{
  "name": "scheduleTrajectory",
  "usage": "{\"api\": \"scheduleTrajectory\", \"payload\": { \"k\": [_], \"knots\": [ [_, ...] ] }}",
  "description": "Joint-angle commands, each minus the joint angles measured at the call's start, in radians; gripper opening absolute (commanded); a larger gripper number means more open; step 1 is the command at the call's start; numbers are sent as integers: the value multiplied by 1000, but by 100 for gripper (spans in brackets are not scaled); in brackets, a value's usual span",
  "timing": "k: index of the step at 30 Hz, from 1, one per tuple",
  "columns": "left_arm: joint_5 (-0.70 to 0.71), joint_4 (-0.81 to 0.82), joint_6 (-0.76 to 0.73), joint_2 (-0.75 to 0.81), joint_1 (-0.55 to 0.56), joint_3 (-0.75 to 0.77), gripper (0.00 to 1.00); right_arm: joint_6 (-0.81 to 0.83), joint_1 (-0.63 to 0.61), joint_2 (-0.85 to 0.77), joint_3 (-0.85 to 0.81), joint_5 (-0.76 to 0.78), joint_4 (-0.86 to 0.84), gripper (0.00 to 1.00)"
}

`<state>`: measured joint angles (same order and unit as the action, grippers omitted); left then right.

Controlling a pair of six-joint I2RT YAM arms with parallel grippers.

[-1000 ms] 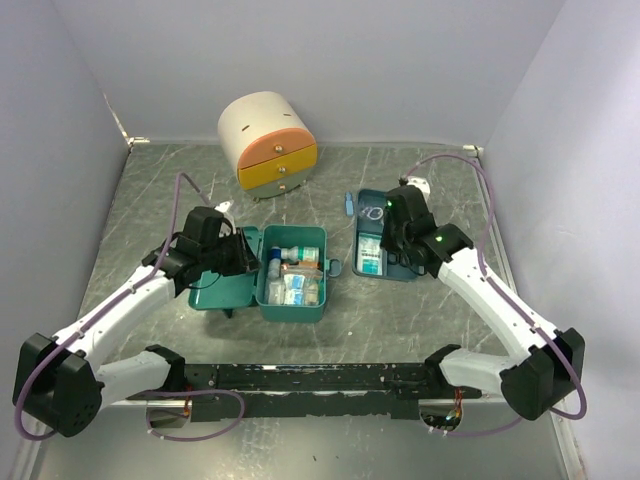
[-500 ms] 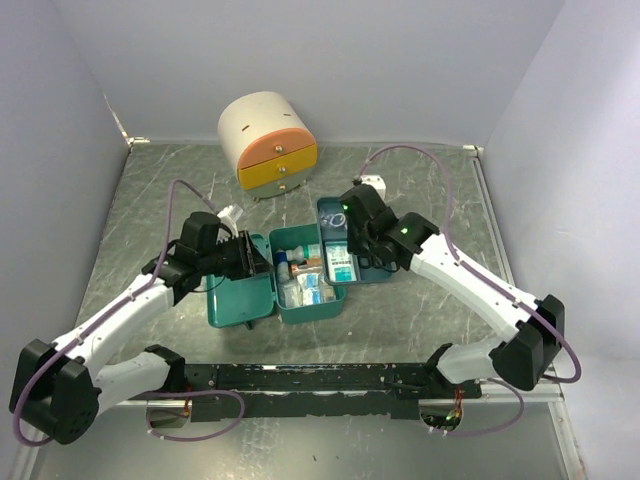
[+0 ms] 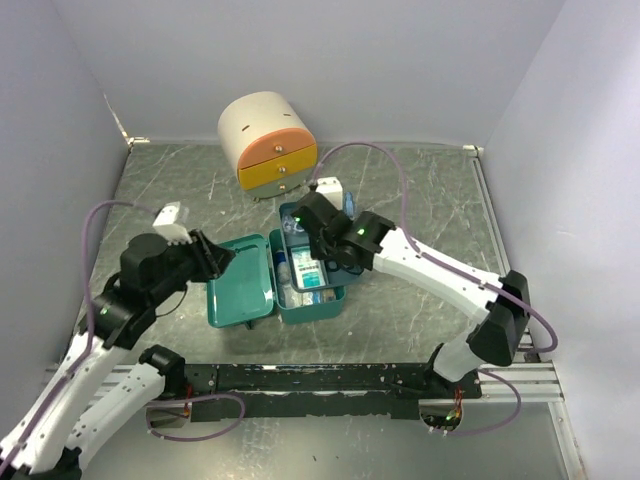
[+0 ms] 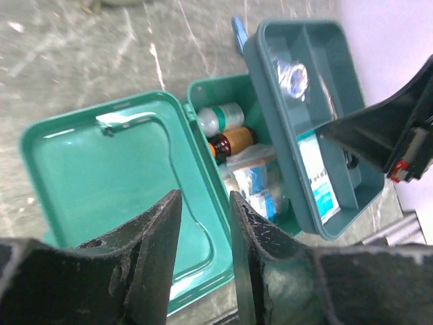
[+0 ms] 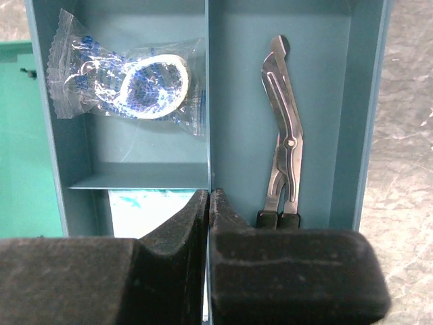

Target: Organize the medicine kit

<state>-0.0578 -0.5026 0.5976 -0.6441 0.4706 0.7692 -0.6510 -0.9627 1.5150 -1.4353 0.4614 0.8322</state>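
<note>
The medicine kit (image 3: 325,301) is a teal box lying open, its lid (image 3: 240,282) flat to the left. Bottles (image 4: 229,133) and packets fill its base. My right gripper (image 5: 208,200) is shut on the middle divider of the blue-teal tray (image 5: 281,61) and holds it over the kit's base (image 3: 304,257). The tray carries shears (image 5: 283,162), a wrapped roll (image 5: 139,81) and a white-and-blue box (image 5: 142,203). My left gripper (image 4: 204,203) hangs open over the far left corner of the lid (image 4: 108,169), with nothing between its fingers.
A cream rounded cabinet (image 3: 267,140) with orange and yellow drawers stands behind the kit. Grey walls close in the marbled table (image 3: 430,200) on three sides. The dark mounting rail (image 3: 320,378) runs along the near edge.
My right arm has carried the tray leftward from beside the kit to above its base. My left gripper has opened and drawn back to the left, away from the lid, which now lies flat.
</note>
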Motion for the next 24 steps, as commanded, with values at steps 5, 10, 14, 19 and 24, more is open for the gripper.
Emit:
{"api": "scheduleTrajectory", "payload": {
  "k": [5, 10, 14, 19, 24],
  "knots": [
    [249, -107, -71, 225, 6, -4, 50, -77, -75, 96, -57, 70, 16, 0],
    [239, -106, -70, 260, 7, -7, 52, -103, -98, 153, -99, 81, 52, 0],
    [246, -109, -67, 250, 6, -5, 52, -125, -100, 176, -107, 67, 65, 0],
    [245, -116, -65, 234, 6, -1, 52, -162, -100, 192, -118, 84, 116, 0],
    [243, -114, -65, 236, 6, -2, 52, -160, -99, 209, -123, 72, 122, 0]
  ]
}}
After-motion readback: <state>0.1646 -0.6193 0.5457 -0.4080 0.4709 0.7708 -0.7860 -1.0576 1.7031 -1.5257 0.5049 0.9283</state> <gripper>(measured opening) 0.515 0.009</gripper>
